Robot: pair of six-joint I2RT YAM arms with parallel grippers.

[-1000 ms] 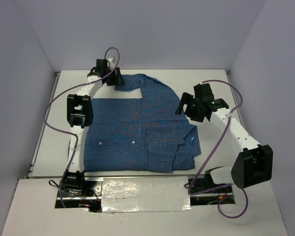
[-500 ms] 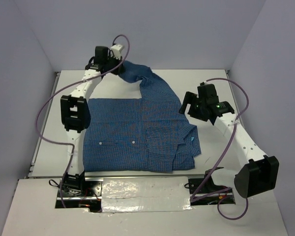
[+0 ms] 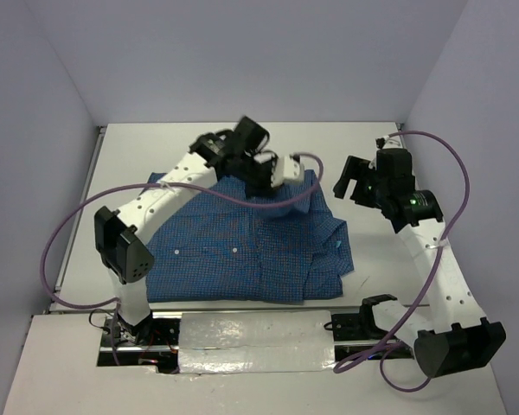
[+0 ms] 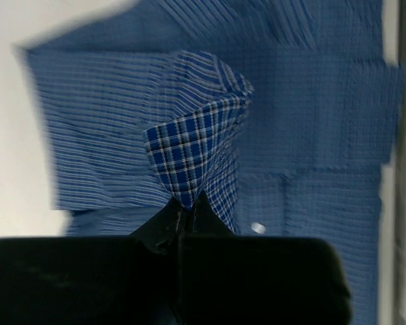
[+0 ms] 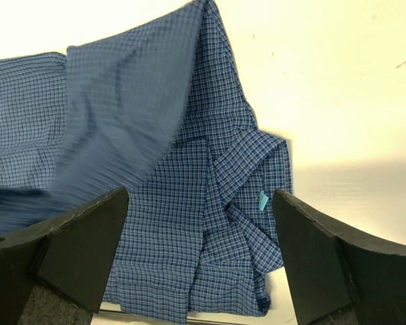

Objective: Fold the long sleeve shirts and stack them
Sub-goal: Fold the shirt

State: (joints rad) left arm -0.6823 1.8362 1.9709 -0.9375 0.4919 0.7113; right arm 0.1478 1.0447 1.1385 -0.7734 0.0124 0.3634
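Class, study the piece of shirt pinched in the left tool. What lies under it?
Under the cloth in the left tool lies the flat body of the shirt. The table beneath that is covered, so unseen there.

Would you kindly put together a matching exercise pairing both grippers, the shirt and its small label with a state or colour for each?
Things:
1. left gripper
2. right gripper
3. shirt
4. label

States or colours:
A. teal
B. open, holding nothing
C. shut on a pinch of cloth
D. blue checked

Pairs: 1-C, 2-B, 3-D, 4-A.
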